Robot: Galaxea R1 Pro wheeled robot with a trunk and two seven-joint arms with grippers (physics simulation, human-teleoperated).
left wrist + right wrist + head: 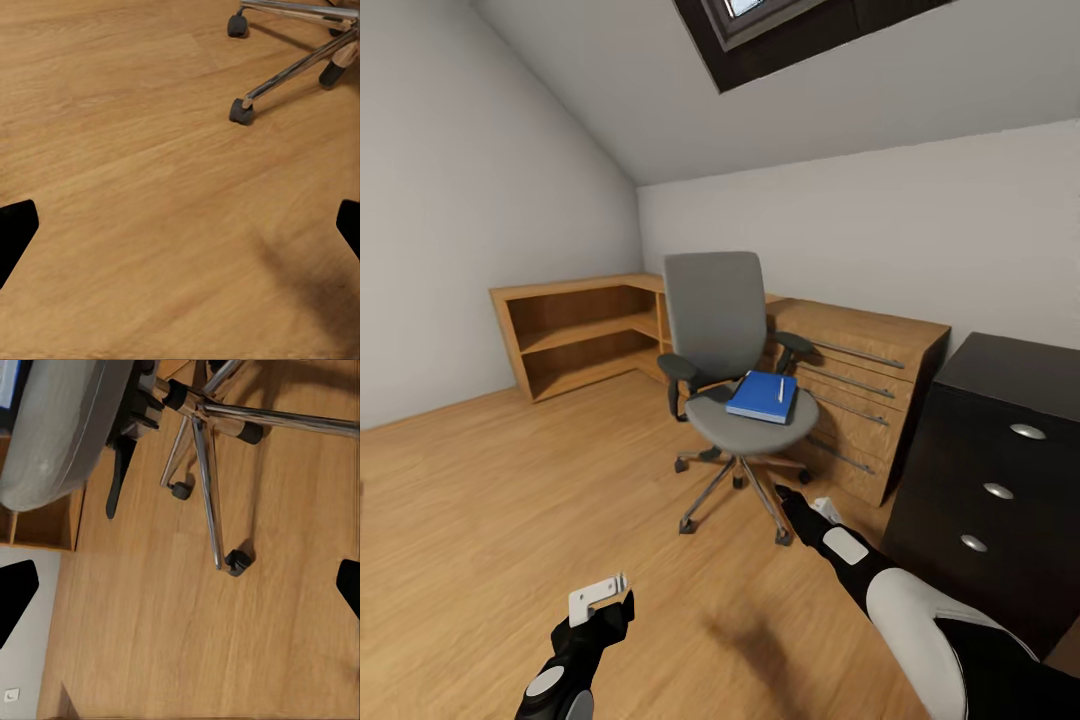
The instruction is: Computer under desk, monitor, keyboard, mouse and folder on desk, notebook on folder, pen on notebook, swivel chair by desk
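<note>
I've got the swivel chair point(725, 370) standing mid-floor, out from the far wall. On its seat, toward the right edge, lies the folder point(762, 396), with the pen point(781, 390) resting on top near the folder's right edge. Behind the chair to the left, a low open shelf unit point(575, 335) runs into the room's corner. Right behind the chair sits a drawer chest point(865, 395) against the wall, and beside that, nearer me on the right, a second drawer cabinet point(1000, 480). The chair's wheeled base point(241, 111) rests on the wooden floor point(510, 520) in front of my arms.
</note>
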